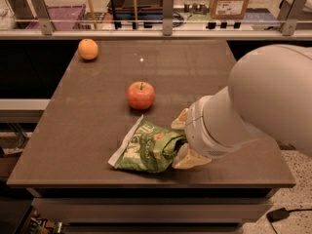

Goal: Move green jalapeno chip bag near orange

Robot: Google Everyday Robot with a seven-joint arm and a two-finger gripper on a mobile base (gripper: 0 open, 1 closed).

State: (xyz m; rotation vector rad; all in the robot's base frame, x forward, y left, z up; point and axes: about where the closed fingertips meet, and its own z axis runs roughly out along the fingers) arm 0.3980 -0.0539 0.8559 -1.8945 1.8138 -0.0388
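The green jalapeno chip bag [146,147], crumpled shiny foil with a white edge, lies on the brown table [195,67] near its front edge. My gripper [176,143] comes in from the right, with its two cream fingers [187,159] closing around the bag's right end, one above and one below. The bag still rests on the table. The orange [88,48] sits at the far left corner, well away from the bag. My large white arm [263,101] covers the table's right side.
A red apple with a stem [141,95] stands just behind the bag, between it and the orange. A rail with posts [167,13] runs along the table's far edge, with boxes and clutter behind it.
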